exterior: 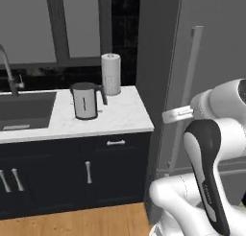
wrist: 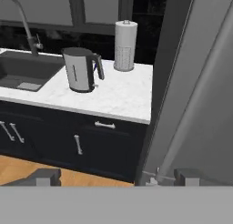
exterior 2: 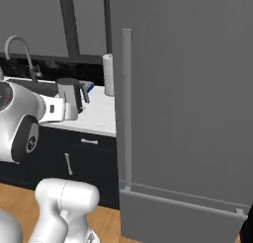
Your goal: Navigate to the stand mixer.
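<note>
The stand mixer is out of view. My gripper (wrist: 116,177) is open, its two dark fingertips (wrist: 44,176) standing wide apart at the bottom of the hand view with nothing between them. It looks toward the right end of a white marble counter (wrist: 123,100), where a steel kettle with a black handle (wrist: 81,69) stands. The folded white arm (exterior: 211,172) rises in front of a tall grey fridge (exterior: 216,48).
A paper towel roll (exterior: 111,73) stands behind the kettle (exterior: 85,100). A sink (exterior: 24,110) with a curved faucet (exterior: 9,72) lies to the left. Dark cabinets (exterior: 96,172) run under the counter. The fridge (exterior 2: 188,89) with a long handle (exterior 2: 127,103) is close on the right.
</note>
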